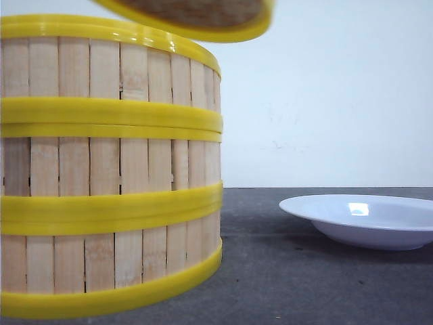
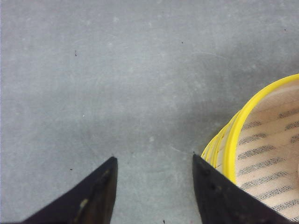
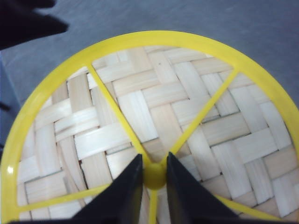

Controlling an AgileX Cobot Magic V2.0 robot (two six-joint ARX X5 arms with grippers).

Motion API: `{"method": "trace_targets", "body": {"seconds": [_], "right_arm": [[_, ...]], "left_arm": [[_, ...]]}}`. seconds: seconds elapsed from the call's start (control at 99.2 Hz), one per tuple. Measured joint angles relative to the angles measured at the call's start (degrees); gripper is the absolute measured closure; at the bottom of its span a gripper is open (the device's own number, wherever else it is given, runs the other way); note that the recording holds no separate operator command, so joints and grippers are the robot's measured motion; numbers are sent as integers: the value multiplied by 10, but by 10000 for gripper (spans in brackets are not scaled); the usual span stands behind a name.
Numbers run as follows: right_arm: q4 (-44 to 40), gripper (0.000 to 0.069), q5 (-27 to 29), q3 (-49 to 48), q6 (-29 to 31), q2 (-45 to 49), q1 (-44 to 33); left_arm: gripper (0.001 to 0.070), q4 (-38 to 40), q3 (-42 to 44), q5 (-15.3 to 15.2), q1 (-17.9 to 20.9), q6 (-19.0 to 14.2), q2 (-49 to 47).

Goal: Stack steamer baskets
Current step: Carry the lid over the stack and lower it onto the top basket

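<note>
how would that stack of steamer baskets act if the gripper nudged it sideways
The steamer baskets probably feel light, being thin slats and plastic rings. Stacked three high, an upper basket might slide or tip if pushed near the top; a push near the base looks safer.

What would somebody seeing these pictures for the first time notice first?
The stack of three steamer baskets fills the left of the front view, close to the camera, with a white plate on the table to its right. Above the stack hangs the woven lid, tilted, its yellow knob pinched by the right end effector. The left end effector is open beside the stack.
</note>
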Motion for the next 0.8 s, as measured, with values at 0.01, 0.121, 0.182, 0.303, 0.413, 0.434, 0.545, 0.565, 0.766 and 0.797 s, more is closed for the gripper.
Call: {"method": "trace_targets", "body": {"seconds": [0.01,0.121,0.182,0.303,0.413,0.434,0.545,0.565,0.766,0.797], "right_arm": [[0,634,2,1,0,2,2],[3,634,14,7,-7,25,26],[4,634,16,7,-11,35,34],[5,634,17,7,-15,49,43],[9,634,18,8,-17,59,47],[9,634,18,8,-17,60,47],[10,634,18,8,-19,72,49],[10,634,18,8,-19,74,50],[17,634,18,8,-19,84,53],[17,634,19,9,-19,85,53]], "left_arm": [[413,0,0,0,0,0,0],[413,0,0,0,0,0,0],[413,0,0,0,0,0,0],[413,0,0,0,0,0,0],[413,0,0,0,0,0,0],[413,0,0,0,0,0,0],[413,0,0,0,0,0,0],[413,0,0,0,0,0,0],[413,1,0,0,0,0,0],[413,2,0,0,0,0,0]]}}
